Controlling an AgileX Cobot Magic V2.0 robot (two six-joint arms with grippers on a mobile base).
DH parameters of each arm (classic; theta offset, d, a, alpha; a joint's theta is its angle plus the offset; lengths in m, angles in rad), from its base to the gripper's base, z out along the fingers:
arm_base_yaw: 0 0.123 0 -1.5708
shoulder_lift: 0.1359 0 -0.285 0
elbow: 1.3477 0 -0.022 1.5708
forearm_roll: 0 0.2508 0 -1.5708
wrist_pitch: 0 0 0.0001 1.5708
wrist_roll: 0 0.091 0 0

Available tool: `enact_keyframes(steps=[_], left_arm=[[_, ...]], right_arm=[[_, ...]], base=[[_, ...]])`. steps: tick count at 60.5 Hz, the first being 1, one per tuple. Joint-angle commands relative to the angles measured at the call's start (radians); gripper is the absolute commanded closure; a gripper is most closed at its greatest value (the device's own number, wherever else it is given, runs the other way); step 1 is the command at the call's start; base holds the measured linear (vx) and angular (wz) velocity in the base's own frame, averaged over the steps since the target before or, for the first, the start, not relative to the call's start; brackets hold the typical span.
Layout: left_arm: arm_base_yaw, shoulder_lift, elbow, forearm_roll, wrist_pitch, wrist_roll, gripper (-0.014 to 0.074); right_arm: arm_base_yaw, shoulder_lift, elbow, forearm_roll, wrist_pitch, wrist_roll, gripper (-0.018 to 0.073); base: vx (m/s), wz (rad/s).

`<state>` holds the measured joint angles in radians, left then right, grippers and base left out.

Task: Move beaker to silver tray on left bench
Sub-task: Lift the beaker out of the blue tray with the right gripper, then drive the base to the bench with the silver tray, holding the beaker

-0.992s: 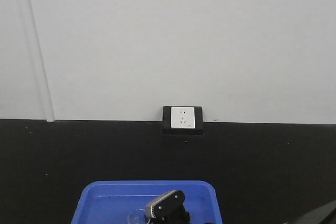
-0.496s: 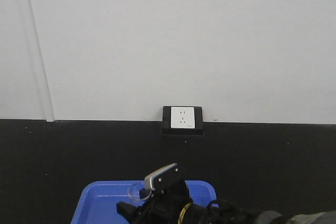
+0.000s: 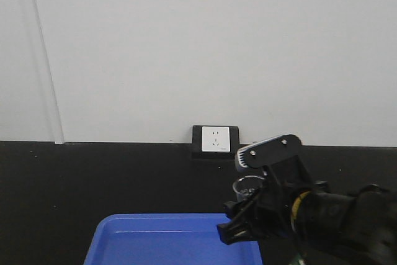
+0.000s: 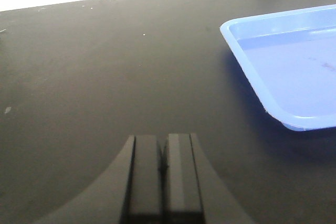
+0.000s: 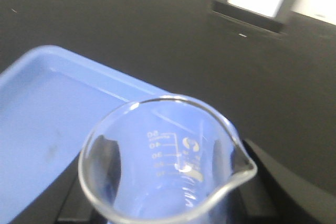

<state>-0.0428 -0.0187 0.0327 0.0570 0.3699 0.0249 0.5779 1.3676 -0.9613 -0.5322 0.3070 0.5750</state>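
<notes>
Lifted and swung to the right since the earlier frames: right hand [image 3: 248, 204] with the beaker [image 3: 246, 187], a second ago low over the middle of the blue tray [image 3: 130, 240], now higher, near the tray's far right corner.

Gripping the beaker by its sides, with the fingers closed on the glass. Held upright, rim on top, pouring lip to the right in the right wrist view, white scale marks on the inside wall facing the camera. Seen from that view above the right part of the tray, with blue tray floor to the left and bare black worktop [image 5: 157, 40] beyond. The base is well clear of the tray rim, held high above it.

Behind the beaker, on the black strip at the foot of the pale wall [image 3: 198, 48]: a white socket in a black box [image 3: 216, 140], well apart from the glass. In the front view the tray's right rear corner is covered by the dark body of the right arm.

Left hand [image 4: 163, 166] low over the worktop, fingers pressed together with only a thin seam between, holding nothing. To its right, the tray's near corner, with open black surface between the two.
</notes>
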Motion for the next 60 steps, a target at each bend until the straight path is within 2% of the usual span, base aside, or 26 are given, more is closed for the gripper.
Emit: enact_keyframes(steps=[1,14,32,38,60], left_arm=[[-0.007,-0.007,0.02,-0.003,-0.075,-0.002,0.0595],[-0.007,-0.007,0.02,-0.003,-0.075,-0.002,0.0595],[-0.007,-0.007,0.02,-0.003,-0.075,-0.002,0.0595],[-0.007,-0.007,0.02,-0.003,-0.075,-0.002,0.0595],[-0.007,-0.007,0.02,-0.003,-0.075,-0.002,0.0595]], right_arm=[[-0.003,-0.132,0.043,-0.01,-0.03,-0.011,0.0571],[-0.003,-0.418,0.298,-0.007,-0.03,0.047,0.0571],[-0.003,-0.739,0.569,-0.014,-0.037,0.052,0.0571],[-0.003,-0.767,0.591,-0.051,-0.033,0.052,0.0571],[-0.003,-0.77,0.59,-0.049,-0.031,0.053,0.0571]], base=[[0.0,0.0],[0.0,0.0],[0.0,0.0],[0.0,0.0],[0.0,0.0]])
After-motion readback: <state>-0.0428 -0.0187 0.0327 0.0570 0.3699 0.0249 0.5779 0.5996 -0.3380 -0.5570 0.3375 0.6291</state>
